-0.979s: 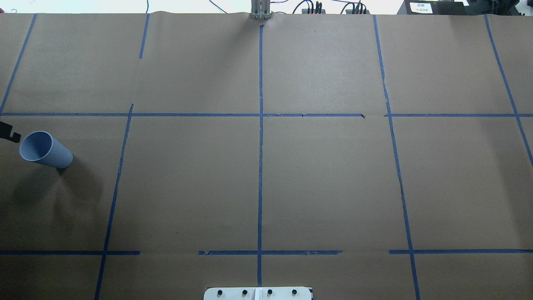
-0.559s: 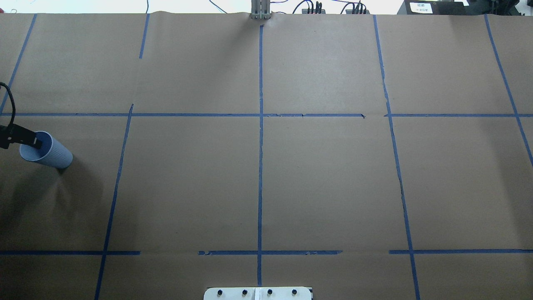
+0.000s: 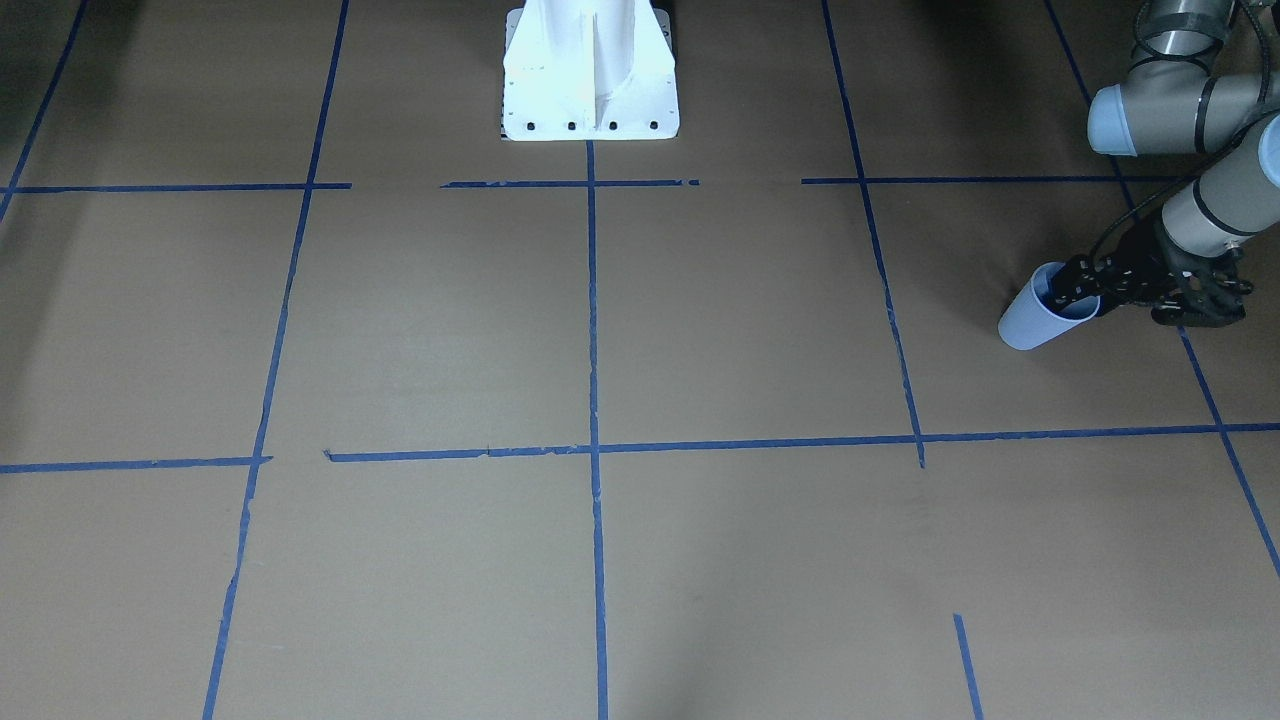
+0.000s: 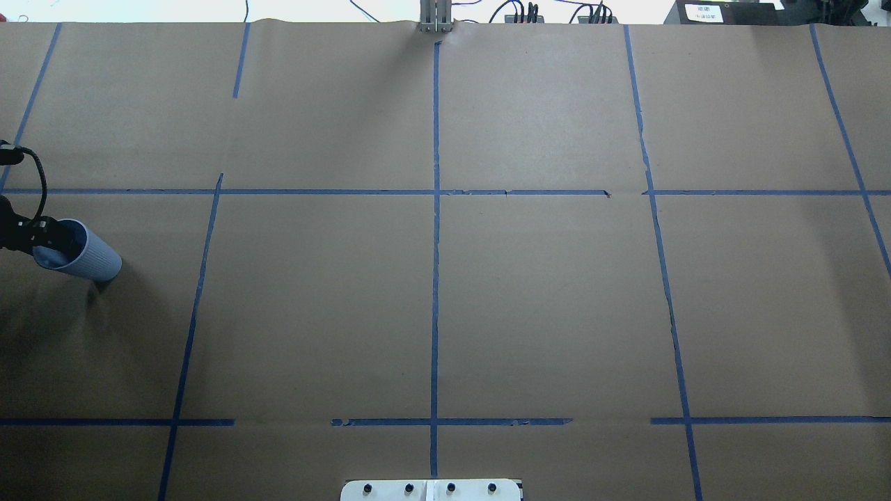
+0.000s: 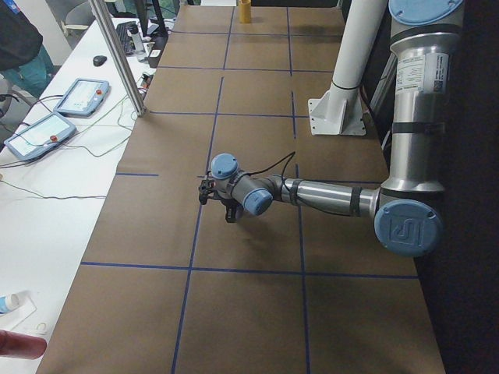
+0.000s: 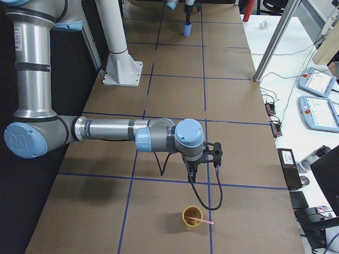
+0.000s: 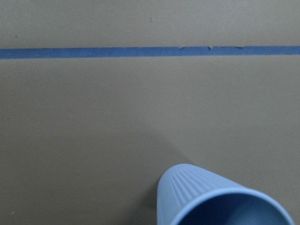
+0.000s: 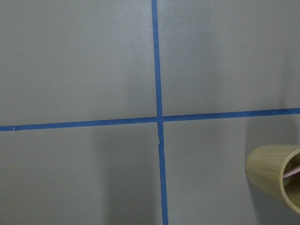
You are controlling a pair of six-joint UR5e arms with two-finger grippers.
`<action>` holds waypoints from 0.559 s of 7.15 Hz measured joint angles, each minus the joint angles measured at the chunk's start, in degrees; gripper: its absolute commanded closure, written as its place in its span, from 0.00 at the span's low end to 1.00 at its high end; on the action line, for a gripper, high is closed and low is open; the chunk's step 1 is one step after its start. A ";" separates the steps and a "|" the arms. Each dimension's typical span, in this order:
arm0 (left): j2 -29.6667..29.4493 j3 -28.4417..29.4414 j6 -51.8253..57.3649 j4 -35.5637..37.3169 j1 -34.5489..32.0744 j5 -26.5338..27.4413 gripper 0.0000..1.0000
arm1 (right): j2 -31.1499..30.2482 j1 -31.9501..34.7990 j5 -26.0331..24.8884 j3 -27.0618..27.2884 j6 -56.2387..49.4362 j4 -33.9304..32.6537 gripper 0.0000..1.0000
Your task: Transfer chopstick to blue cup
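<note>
AT THE WORKTOP'S LEFT END: My left gripper (image 3: 1078, 288) sits at the mouth of the blue cup (image 3: 1025, 322), its dark fingers overlapping the rim in both the front-facing and the overhead views. I cannot tell from these pictures whether the jaws are apart, together or clamped on the rim. The cup stands upright on the brown paper-covered worktop (image 3: 750, 330), near the edge on my left side. The left wrist camera catches only its ribbed wall and part of its rim at the bottom of the frame.

The chopstick (image 6: 204, 220) is well away from it, at the opposite end of the worktop. It leans inside a tan cup (image 6: 190, 218), one pinkish end poking out over the rim. The right wrist camera shows the same tan cup at its right edge, with a sliver of pink inside.

My right gripper (image 6: 193, 166) hangs above the worktop near the tan cup, apart from it and a little toward the robot's base. It shows only in the side view, so I cannot say how its jaws stand.

Blue tape lines (image 3: 592, 350) divide the paper into a grid, and the robot's white base mount (image 3: 590, 70) stands at the middle of the worktop's near edge.
</note>
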 measured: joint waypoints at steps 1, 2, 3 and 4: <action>-0.33 -0.19 -1.04 0.10 0.02 -0.04 1.00 | -0.02 0.00 -0.07 0.00 -0.03 0.08 0.00; -0.53 -0.63 -1.48 0.29 0.03 -0.25 1.00 | -0.03 0.00 -0.15 -0.02 -0.05 0.11 0.00; -0.66 -1.87 -1.65 1.27 -0.08 -0.45 1.00 | -0.06 0.00 -0.21 -0.03 -0.05 0.15 0.00; -1.56 -5.00 -1.74 5.51 -0.21 -0.52 1.00 | -0.12 0.00 -0.32 0.02 -0.06 0.21 0.00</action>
